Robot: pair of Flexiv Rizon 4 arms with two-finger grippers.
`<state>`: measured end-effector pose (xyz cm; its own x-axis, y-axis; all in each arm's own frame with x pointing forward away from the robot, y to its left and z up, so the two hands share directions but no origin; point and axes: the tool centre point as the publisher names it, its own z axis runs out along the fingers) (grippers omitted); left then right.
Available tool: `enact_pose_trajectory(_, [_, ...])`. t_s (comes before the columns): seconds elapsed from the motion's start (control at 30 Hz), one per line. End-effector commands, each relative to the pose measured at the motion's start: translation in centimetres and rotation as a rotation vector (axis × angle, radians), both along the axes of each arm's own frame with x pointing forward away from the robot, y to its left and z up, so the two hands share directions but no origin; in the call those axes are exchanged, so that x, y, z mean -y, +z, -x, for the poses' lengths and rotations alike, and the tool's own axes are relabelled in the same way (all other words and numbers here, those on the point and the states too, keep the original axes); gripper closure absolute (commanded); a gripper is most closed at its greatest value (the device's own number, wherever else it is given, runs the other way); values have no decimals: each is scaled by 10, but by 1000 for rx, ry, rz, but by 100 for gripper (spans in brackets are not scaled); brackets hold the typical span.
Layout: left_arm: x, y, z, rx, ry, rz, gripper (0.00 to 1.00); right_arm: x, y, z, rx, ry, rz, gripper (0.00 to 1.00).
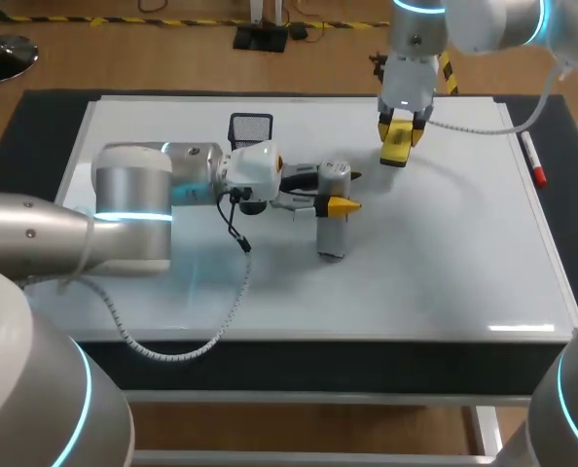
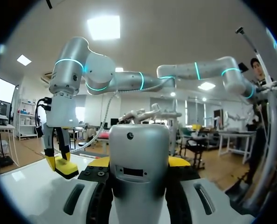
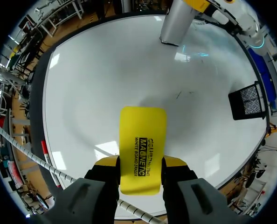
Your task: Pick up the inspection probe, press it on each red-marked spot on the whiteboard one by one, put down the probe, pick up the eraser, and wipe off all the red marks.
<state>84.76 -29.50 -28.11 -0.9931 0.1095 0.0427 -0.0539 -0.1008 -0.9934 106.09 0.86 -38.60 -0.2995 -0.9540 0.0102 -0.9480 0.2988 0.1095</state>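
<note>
Collision between arms is the main hazard. The left end effector [image 1: 336,202] is clamped on the inspection probe [image 1: 332,233], which stands upright mid-board on the whiteboard [image 1: 445,253]. The right end effector [image 1: 402,126], closed on the eraser [image 1: 395,151], hangs nearby, toward the far edge. A wiping sweep toward the probe would likely strike it. The probe is a silver-grey cylinder with a rounded top, and the eraser a flat yellow block. No red marks are discernible.

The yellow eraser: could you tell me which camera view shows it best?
The right wrist view: the eraser shows its broad top face, held in the right gripper. In the head view the eraser is small and partly hidden by that gripper; the left wrist view shows only its side.
</note>
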Motion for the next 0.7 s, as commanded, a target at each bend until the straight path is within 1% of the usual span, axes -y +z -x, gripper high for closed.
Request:
enact_pose_trajectory(0.03, [-1, 0, 4, -2, 2, -16, 100, 1, 1, -1, -2, 2, 3, 100])
enact_pose_trajectory(0.53, [0, 2, 8, 1, -3, -24, 100, 1, 1, -1, -2, 2, 3, 100])
enact_pose_trajectory(0.7, [-6, 10, 9, 15, 15, -13, 100, 1, 1, -1, -2, 2, 3, 100])
